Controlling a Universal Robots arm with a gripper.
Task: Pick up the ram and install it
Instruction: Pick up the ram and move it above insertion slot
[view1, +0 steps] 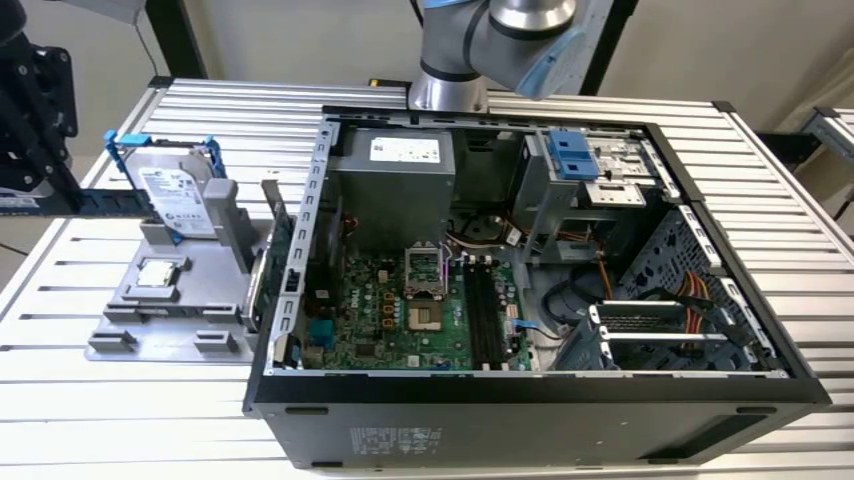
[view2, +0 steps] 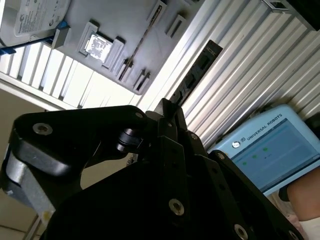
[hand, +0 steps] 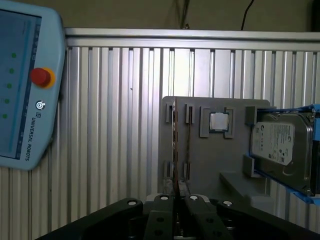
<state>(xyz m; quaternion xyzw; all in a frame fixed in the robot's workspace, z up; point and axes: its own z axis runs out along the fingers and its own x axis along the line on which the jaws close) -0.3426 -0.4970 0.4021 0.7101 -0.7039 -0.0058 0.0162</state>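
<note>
Atop table (view1: 107, 420), exterior view: ram (view1: 276, 245) on edge in grey fixture (view1: 160, 320), just beside open computer case (view1: 534, 405). First wrist view: tool (hand: 179, 199) pinched together, holding ram, seen edge-on. Second wrist view: tool closed, CPU chip (view2: 97, 45) in fixture.

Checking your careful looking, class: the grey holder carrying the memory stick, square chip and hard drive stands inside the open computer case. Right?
No. The exterior view shows the grey holder standing on the table beside the open computer case, at the exterior view's left, not inside it. It does carry the memory stick, square chip and hard drive.
</note>
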